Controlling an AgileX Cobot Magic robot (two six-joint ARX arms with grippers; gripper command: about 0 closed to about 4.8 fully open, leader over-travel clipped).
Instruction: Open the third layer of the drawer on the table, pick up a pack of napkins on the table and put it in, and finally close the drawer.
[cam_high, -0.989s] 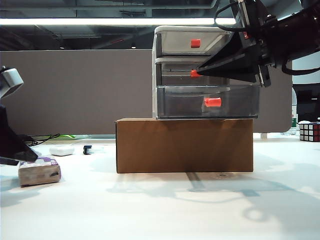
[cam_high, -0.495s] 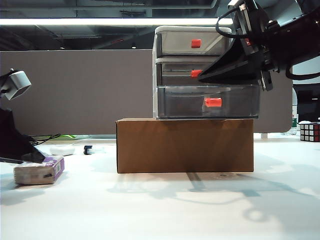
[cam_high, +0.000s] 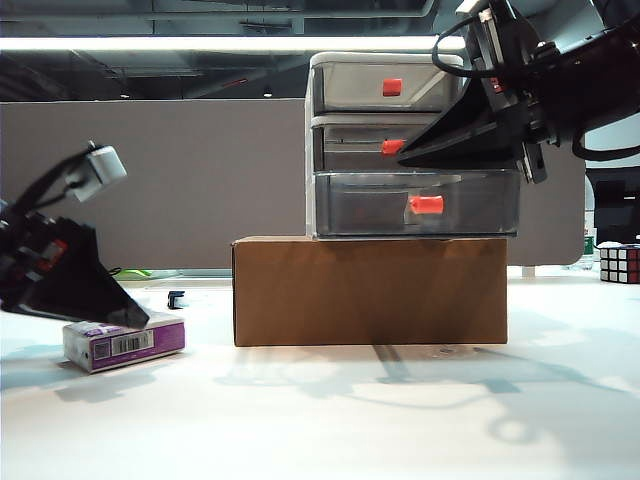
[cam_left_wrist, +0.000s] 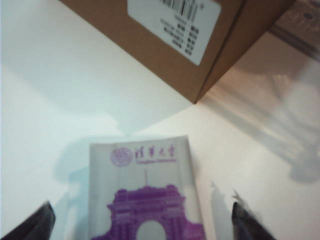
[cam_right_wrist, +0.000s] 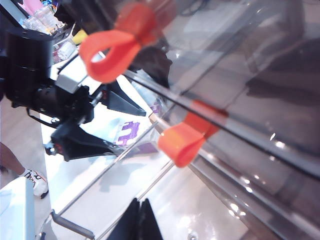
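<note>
Purple-printed, the pack of napkins (cam_high: 124, 345) lies lower left on the table (cam_high: 330, 420), between the left gripper's (cam_left_wrist: 142, 225) spread jaws. Upper right, the right gripper (cam_high: 405, 152), fingers together, hangs before the drawer (cam_high: 410, 145).

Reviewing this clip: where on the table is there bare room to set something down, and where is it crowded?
Bare: the table in front of the box, and right of it up to the cube. Crowded: left of the box, where the open left claw straddles the napkins; the shut right claw sits at the drawer fronts.
</note>
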